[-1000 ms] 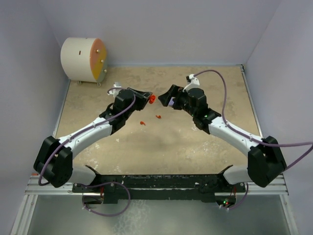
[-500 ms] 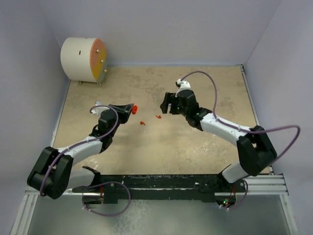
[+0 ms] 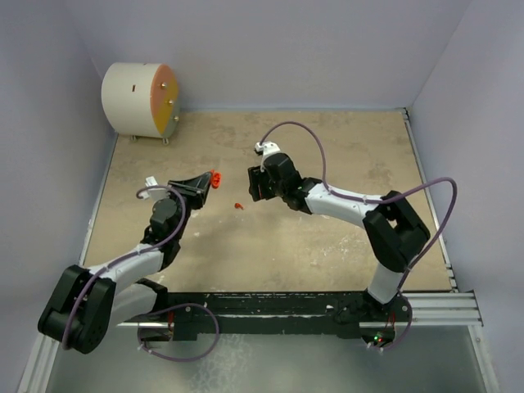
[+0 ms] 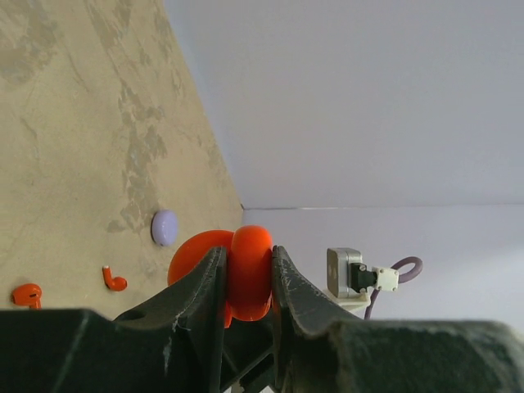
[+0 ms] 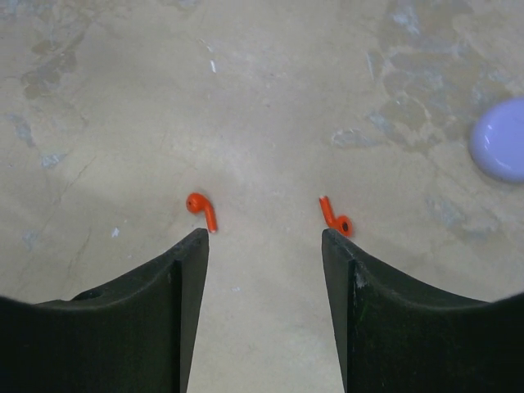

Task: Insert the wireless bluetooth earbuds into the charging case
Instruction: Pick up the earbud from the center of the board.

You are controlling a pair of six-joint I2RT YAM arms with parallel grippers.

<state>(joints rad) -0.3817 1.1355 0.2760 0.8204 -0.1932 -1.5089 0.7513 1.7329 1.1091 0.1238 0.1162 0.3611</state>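
My left gripper [image 3: 208, 181] is shut on a round red charging case [image 3: 215, 177] and holds it above the table; in the left wrist view the case [image 4: 246, 270] sits clamped between both fingers. My right gripper [image 3: 255, 187] is open and empty, low over the table. In the right wrist view its fingertips straddle bare table [image 5: 264, 237], with one red earbud [image 5: 201, 210] just beyond the left tip and another red earbud [image 5: 336, 218] just beyond the right tip. One red earbud [image 3: 238, 205] shows in the top view. The lavender earbuds are out of view.
A round lavender case [image 5: 501, 151] lies on the table to the right of my right gripper, and also shows in the left wrist view [image 4: 164, 227]. A white drum with an orange face [image 3: 139, 100] stands at the back left corner. Walls enclose the table.
My left arm has drawn back to the left with the red case. My right gripper has swung left and come down by the two red earbuds.
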